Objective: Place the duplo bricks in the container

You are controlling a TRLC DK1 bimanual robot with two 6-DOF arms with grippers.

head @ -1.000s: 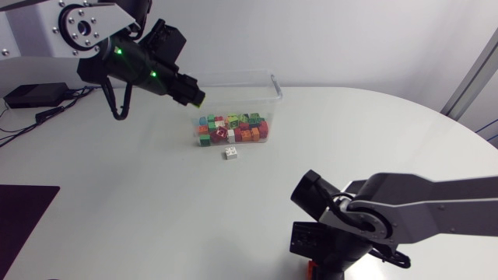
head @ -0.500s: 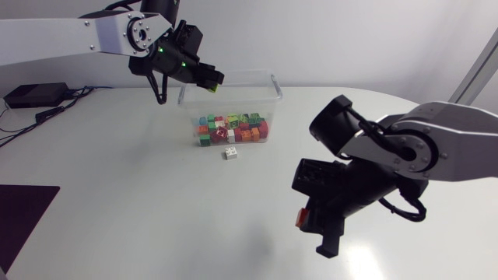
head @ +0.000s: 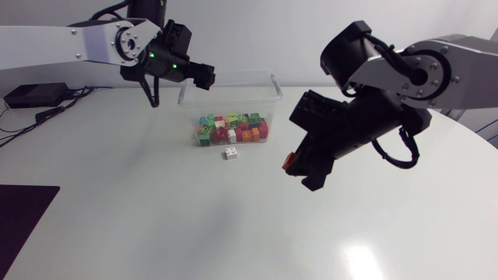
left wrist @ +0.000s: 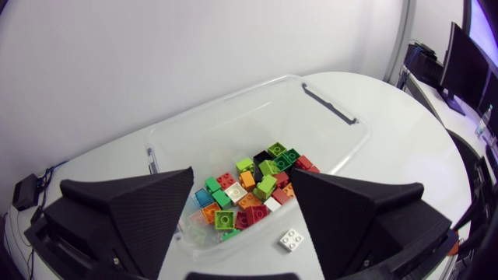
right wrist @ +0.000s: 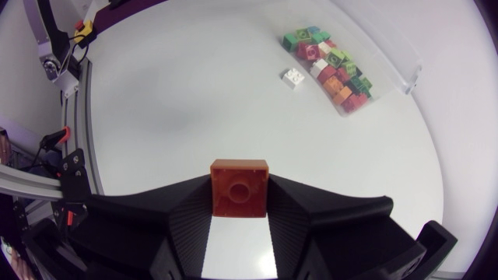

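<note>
In right hand (right wrist: pixel 240 208): orange brick (right wrist: pixel 239 185), mostly hidden from above.

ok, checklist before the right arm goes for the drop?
1. Orange brick clamped in right gripper: ok.
2. Right gripper over container: not ok, it is off to the side.
3. Left gripper away from container: not ok, open, hovering at its rim.
4. Room in container: ok, bricks fill only part.
5. White brick stowed: not ok, on table beside container.
</note>
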